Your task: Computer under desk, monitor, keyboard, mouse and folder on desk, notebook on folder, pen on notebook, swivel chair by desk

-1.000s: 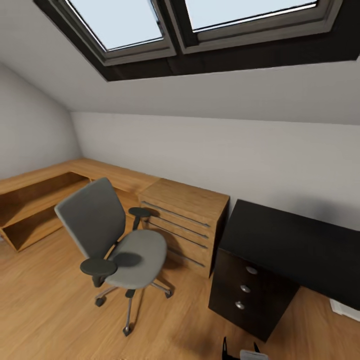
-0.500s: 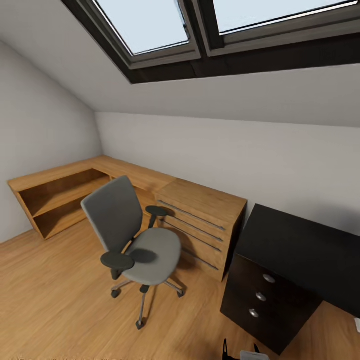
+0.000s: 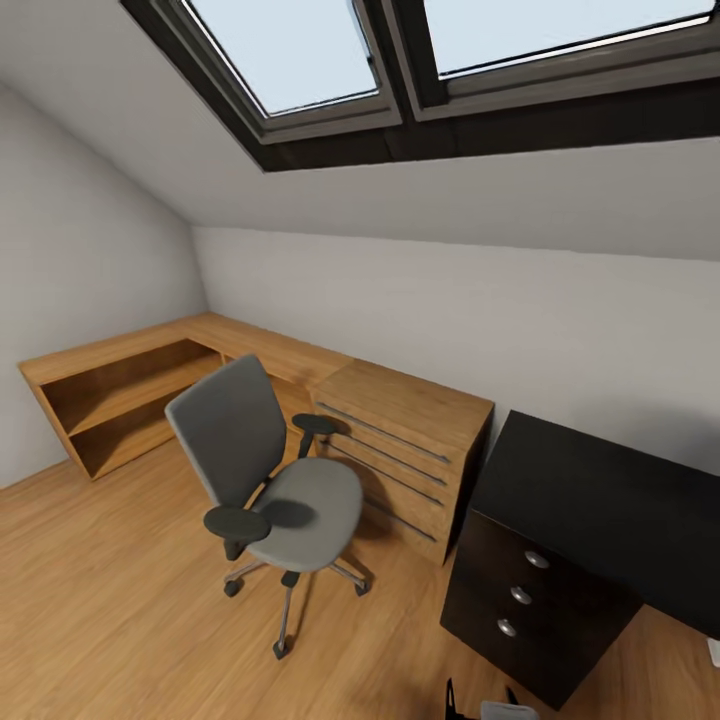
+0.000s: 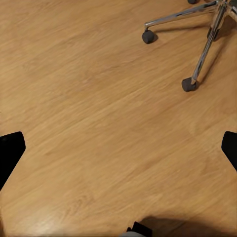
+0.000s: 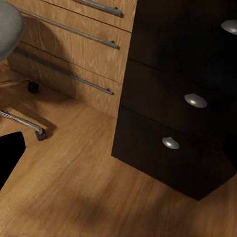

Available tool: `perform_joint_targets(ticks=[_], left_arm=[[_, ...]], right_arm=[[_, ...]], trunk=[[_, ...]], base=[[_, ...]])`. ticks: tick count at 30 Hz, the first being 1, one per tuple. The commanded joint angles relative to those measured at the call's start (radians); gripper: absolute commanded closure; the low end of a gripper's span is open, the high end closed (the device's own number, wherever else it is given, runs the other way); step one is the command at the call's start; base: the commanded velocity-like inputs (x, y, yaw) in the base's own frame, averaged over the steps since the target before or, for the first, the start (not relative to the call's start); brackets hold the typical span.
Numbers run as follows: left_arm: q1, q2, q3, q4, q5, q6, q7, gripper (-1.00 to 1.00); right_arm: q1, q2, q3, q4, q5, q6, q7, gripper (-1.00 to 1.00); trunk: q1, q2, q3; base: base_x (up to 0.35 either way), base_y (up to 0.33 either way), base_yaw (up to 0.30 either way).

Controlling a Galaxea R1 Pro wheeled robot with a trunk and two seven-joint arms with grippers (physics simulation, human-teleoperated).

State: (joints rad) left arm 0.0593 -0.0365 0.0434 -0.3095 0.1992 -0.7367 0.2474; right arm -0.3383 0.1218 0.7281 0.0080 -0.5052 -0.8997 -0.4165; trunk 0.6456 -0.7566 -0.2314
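The swivel chair [image 3: 265, 480] stands on the wood floor [image 3: 110, 600] in front of the low light-wood drawer cabinet [image 3: 405, 450], its grey seat bare — no blue folder lies on it from the head view. Its chrome star base and castors also show in the left wrist view [image 4: 202, 44] and at the edge of the right wrist view. The desk [image 3: 600, 500] stands just beside the cabinet, its black top bare on the part in view, its drawer unit [image 5: 182, 103] with three round silver knobs facing the robot. A long open wood shelf [image 3: 110, 390] runs along the left wall into the corner.

The left gripper [image 4: 118, 148] hangs over bare floor, its two dark fingertips wide apart at the frame's edges with nothing between them. Of the right gripper both dark fingertips show, wide apart at the frame's edges; nothing shows in its hold.

The monitor, keyboard, mouse, notebook and pen are not to be seen here. My reading: the step in hand is positioning the chair next to the desk, or searching the room. The next move calls for closing on the chair's back or armrest and rolling it past the cabinet toward the desk's open side.
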Motion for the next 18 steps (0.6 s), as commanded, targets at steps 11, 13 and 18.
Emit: perform_joint_targets(ticks=[11, 13, 18], left_arm=[[0.001, 0.001, 0.004, -0.003, -0.003, 0.006, 0.000, -1.00], [0.001, 0.001, 0.004, -0.003, -0.003, 0.006, 0.000, -1.00], [0.001, 0.001, 0.004, -0.003, -0.003, 0.005, 0.001, -1.00]], right_arm=[[-0.001, 0.011, 0.011, 0.007, -0.004, -0.001, 0.042, -1.00], [-0.001, 0.012, 0.011, 0.007, -0.004, -0.001, 0.042, -1.00], [-0.001, 0.012, 0.010, 0.006, -0.005, -0.001, 0.039, -1.00]], trunk=[[-0.042, 0.076, 0.033], [-0.050, 0.090, 0.040], [-0.069, 0.125, 0.055]], base=[[0.000, 0.000, -0.033], [0.000, 0.000, 0.079], [0.000, 0.000, 0.194]])
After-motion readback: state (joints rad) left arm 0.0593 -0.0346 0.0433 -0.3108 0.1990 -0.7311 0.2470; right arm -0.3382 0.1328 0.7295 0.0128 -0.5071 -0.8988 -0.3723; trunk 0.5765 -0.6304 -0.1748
